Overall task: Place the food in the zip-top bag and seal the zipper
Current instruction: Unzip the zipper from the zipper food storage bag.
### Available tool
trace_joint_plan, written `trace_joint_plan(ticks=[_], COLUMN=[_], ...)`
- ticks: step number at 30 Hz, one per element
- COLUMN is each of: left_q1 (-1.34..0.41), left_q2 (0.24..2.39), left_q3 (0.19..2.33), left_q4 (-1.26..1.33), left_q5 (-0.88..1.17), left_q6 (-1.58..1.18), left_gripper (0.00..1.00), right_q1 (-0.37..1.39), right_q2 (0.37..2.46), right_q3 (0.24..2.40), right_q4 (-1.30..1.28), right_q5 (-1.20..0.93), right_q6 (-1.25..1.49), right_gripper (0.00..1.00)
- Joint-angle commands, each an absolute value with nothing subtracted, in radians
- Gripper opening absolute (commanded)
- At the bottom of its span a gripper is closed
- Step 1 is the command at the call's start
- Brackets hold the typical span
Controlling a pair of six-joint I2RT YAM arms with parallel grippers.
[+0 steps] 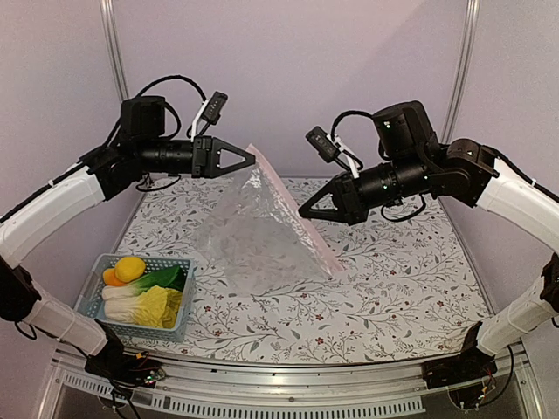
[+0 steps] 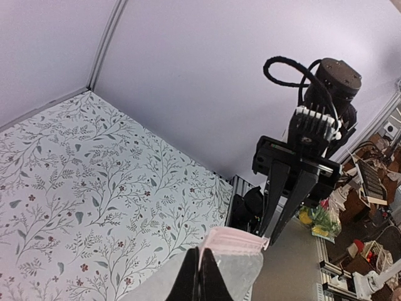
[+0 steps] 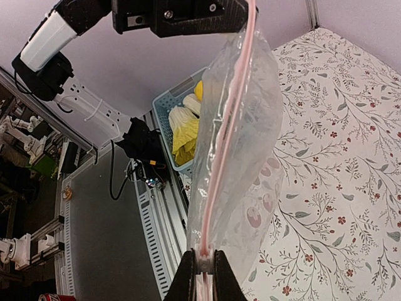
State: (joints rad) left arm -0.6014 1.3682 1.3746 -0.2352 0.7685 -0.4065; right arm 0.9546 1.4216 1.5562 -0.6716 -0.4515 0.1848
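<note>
The left end effector [image 1: 251, 160] and right end effector [image 1: 302, 212] both pinch the mouth edge of the zip-top bag [image 1: 253, 236]; next, I think, the mouth must be opened for the food [image 1: 144, 284] at lower left.

The left end effector [image 1: 251, 160] and right end effector [image 1: 303, 212] pinch the bag [image 1: 253, 236] mid-frame; food [image 1: 144, 290] sits in the basket [image 1: 93, 281], lower left.
</note>
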Motion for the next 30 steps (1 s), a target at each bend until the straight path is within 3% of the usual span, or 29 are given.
trace_joint_plan(ticks=[1,30], left_q1=[-0.563,-0.449], left_q2=[1.340,1.298], left_q3=[1.361,1.363], left_q4=[-0.199,-0.284], left_q5=[0.727,0.671], left_q6=[-0.424,-0.382], left_gripper=[0.00,0.00], right_q1=[0.962,0.962], right_q2=[1.430,1.430], right_q3=[1.539,1.526], right_q4=[-0.717,-0.725], right_q5=[-0.474,-0.479], right_q6=[0.191,0.194], right_gripper=[0.00,0.00])
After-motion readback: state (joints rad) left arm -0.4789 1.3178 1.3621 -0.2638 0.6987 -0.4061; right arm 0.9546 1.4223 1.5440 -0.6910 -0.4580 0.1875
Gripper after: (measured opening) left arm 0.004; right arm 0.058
